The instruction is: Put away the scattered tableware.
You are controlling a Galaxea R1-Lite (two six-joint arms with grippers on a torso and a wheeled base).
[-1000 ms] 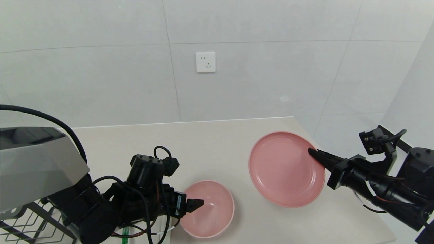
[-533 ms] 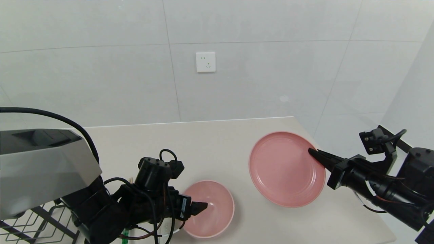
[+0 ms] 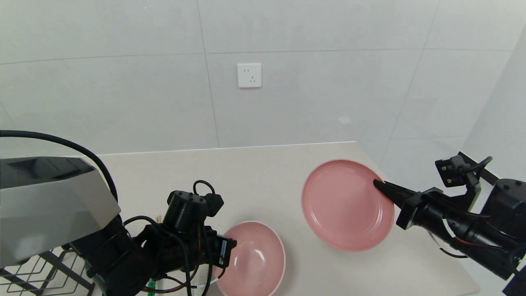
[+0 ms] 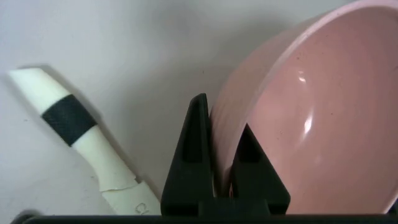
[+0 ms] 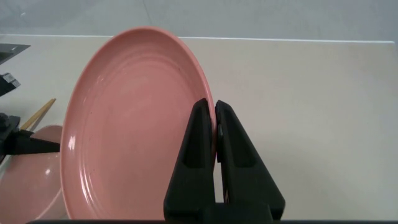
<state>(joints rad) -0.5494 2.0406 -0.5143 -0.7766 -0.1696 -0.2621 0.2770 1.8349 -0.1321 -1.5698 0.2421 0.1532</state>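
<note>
A pink bowl [image 3: 254, 260] sits tilted near the table's front edge, and my left gripper [image 3: 231, 249] is shut on its left rim. In the left wrist view the fingers [image 4: 198, 143] pinch the bowl [image 4: 311, 106] wall, one inside and one outside. A pink plate [image 3: 343, 204] is at the right, tilted with its right edge raised. My right gripper [image 3: 379, 186] is shut on that edge. The right wrist view shows the plate [image 5: 130, 130] rim clamped in the right gripper [image 5: 215, 127], with the bowl [image 5: 31, 180] beyond.
A white handle with a black band [image 4: 81, 140] lies on the table beside the bowl. Wooden chopsticks [image 5: 38, 114] lie near it. A wire rack [image 3: 37, 269] stands at the lower left. The beige table [image 3: 246, 176] ends just right of the plate.
My left arm moved right, then its gripper closed on the bowl's rim. The bowl has tipped and shifted slightly toward the front edge. The right arm and plate kept still.
</note>
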